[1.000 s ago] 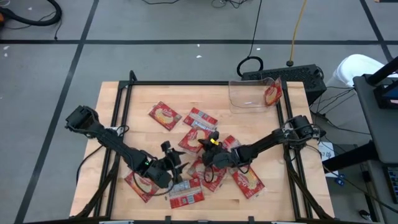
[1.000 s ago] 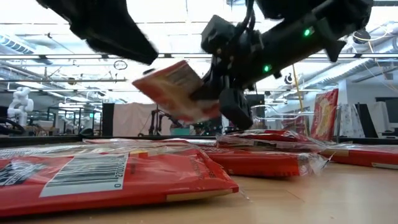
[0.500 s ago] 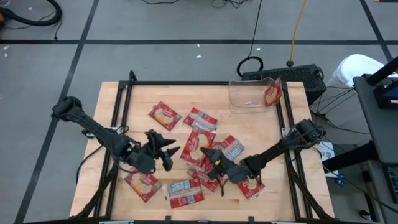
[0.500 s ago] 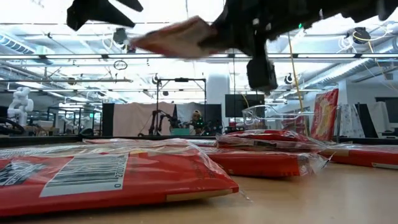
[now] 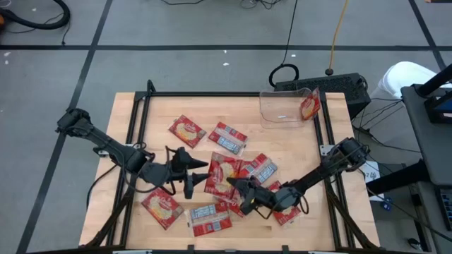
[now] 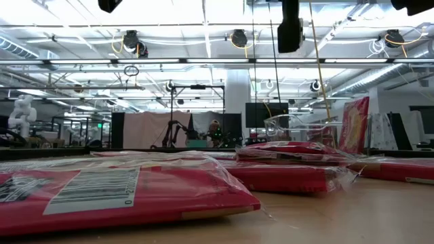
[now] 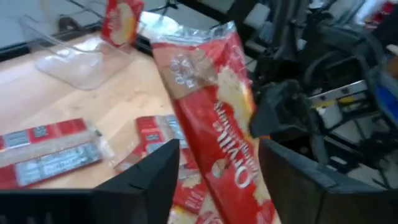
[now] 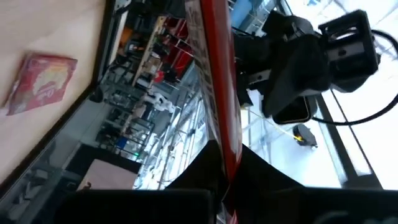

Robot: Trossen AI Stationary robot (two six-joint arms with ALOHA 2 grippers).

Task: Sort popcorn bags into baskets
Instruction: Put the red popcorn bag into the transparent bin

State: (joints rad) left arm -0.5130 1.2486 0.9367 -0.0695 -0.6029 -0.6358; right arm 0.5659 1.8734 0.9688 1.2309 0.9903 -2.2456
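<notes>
Right gripper (image 5: 242, 189) pinched shut on flat red popcorn packet (image 7: 217, 99) held edge-up above counter (image 5: 282, 141) clutter, left gripper (image 5: 198, 171) beside it, jaws spread wide; best carried level toward clear plastic bin (image 5: 286, 106) at far corner, released low inside.

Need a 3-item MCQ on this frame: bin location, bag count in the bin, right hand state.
1. In the high view the clear bin sits at: A) the top-right of the table B) its bottom-left C) its centre
2. Bags in the bin: A) none B) one C) three
3. The right hand is: A) open, empty B) shut on a bag C) out of view

1 A: it stands at the top-right corner.
2 B: a single bag leans on its wall.
3 B: the right wrist view shows a red bag edge-on between its fingers.
</notes>
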